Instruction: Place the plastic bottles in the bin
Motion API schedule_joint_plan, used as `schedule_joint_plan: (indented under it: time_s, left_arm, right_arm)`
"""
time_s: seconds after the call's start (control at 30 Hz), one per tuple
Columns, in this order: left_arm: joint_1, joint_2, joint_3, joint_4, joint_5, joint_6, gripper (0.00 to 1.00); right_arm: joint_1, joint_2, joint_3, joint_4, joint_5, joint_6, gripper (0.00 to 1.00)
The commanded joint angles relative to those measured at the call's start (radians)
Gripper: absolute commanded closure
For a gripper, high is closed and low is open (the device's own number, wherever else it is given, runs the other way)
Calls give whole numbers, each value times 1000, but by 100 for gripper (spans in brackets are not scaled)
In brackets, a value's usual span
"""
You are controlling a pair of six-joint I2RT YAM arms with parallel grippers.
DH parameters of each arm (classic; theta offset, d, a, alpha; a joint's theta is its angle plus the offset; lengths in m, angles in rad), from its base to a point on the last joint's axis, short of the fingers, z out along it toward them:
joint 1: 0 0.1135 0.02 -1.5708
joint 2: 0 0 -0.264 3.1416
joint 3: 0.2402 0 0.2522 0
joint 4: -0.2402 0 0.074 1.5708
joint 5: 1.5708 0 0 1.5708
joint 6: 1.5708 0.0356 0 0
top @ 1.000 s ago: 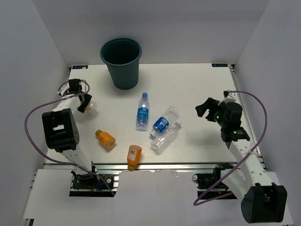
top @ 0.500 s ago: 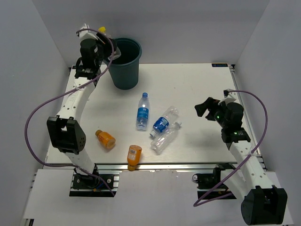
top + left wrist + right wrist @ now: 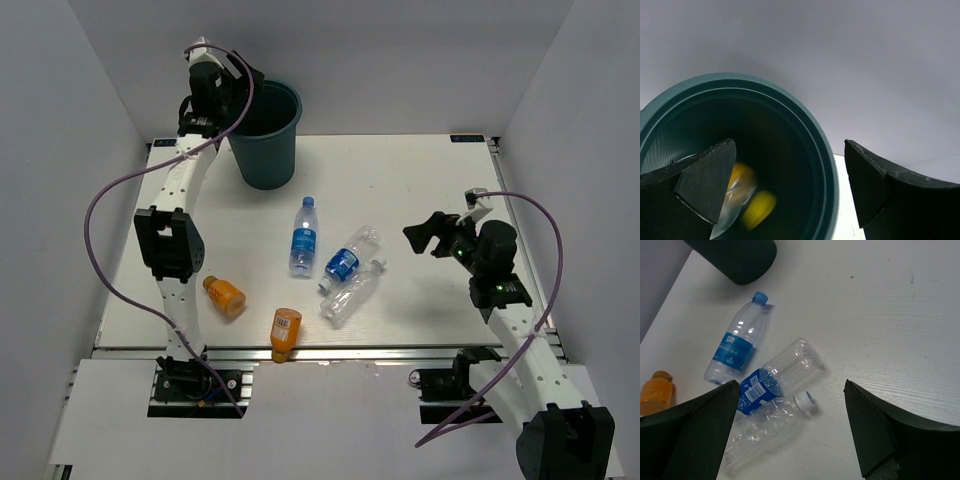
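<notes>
The dark teal bin (image 3: 262, 135) stands at the table's back left. My left gripper (image 3: 228, 90) hangs open over its left rim. In the left wrist view the open gripper (image 3: 790, 145) looks down into the bin (image 3: 827, 165), where a blurred clear bottle (image 3: 747, 200) with a yellow cap lies apart from the fingers. On the table lie two blue-labelled bottles (image 3: 303, 237) (image 3: 348, 258), a plain clear one (image 3: 350, 293) and two orange ones (image 3: 224, 295) (image 3: 285, 332). My right gripper (image 3: 425, 235) is open and empty, right of the clear bottles (image 3: 767, 427).
The orange bottle at the front lies on the table's near edge, beside the metal rail (image 3: 380, 352). White walls close in the table on three sides. Purple cables loop from both arms. The bin's base (image 3: 740, 257) shows in the right wrist view.
My left arm rose from the table's left side with a clear bottle to above the bin, then opened; the bottle dropped inside. The right gripper shifted slightly left.
</notes>
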Motion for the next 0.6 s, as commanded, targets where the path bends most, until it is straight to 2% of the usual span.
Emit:
schedule_joint_plan:
  time_s: [0.0, 0.13, 0.2, 0.23, 0.33, 0.37, 0.4, 0.47, 0.57]
  left_arm:
    - [-5, -188, -46, -1, 3, 25, 2]
    - [-6, -355, -252, 45, 18, 29, 2]
    - [-6, -469, -330, 12, -3, 36, 2]
    - [-5, -512, -435, -4, -17, 39, 2]
    - [-6, -723, -658, 18, -119, 7, 2]
    - [-6, -777, -809, 31, -190, -15, 2]
    - [-5, -828, -878, 28, -224, -36, 2]
    - [-5, -963, -1043, -14, -288, -102, 2]
    - [-5, -1099, -1169, -106, -386, -200, 2]
  right_arm:
    - [81, 5, 37, 28, 9, -61, 11]
    - [214, 54, 81, -2, 135, -107, 11]
    - [286, 106, 129, -27, 184, -116, 11]
    - [306, 144, 159, -28, 195, -118, 11]
    - [404, 239, 213, -27, 275, -130, 11]
    - [433, 270, 259, -27, 304, -136, 11]
    - [487, 301, 285, -25, 379, -139, 11]
    - [530, 411, 342, -33, 431, -130, 11]
    - [596, 575, 468, -67, 552, -80, 11]
